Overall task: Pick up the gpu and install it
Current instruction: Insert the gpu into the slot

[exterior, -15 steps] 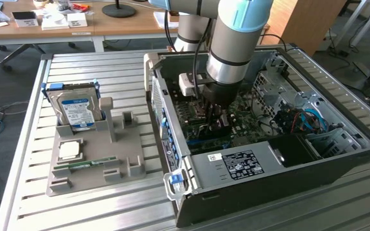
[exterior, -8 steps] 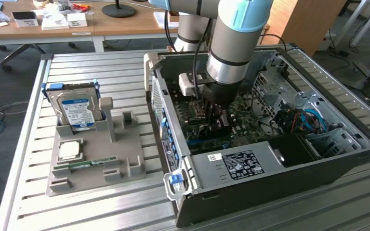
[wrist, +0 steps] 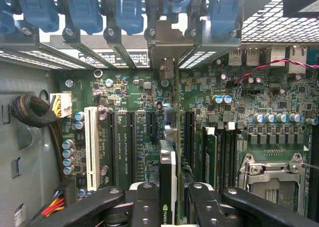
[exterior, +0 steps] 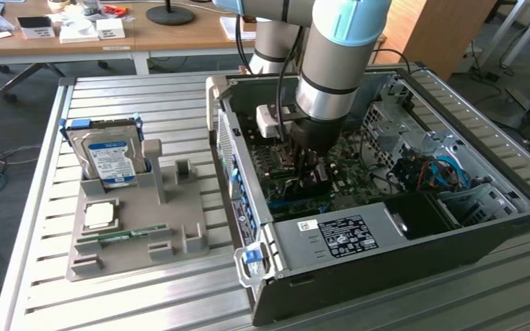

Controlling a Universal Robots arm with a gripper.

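Note:
In the wrist view the gpu (wrist: 168, 159) stands edge-on over the green motherboard (wrist: 134, 87), its black cooler edge and green board showing. Its silver end bracket (wrist: 164, 47) reaches the case's rear slot openings. My gripper (wrist: 169, 207) is shut on the card, with a black finger (wrist: 144, 202) on each side of it. In the exterior view the gripper (exterior: 306, 169) is deep inside the open computer case (exterior: 486, 227), with the gpu (exterior: 313, 185) dark beneath it. Whether the card sits fully in its slot cannot be told.
Next to the card run a white slot (wrist: 91, 147), black slots and the CPU socket (wrist: 271, 182). Blue clips (wrist: 84, 12) line the rear wall. On the exterior view's left, a grey holder (exterior: 136, 241) carries a hard drive (exterior: 108, 155), a processor (exterior: 99, 215) and a memory stick (exterior: 122, 234).

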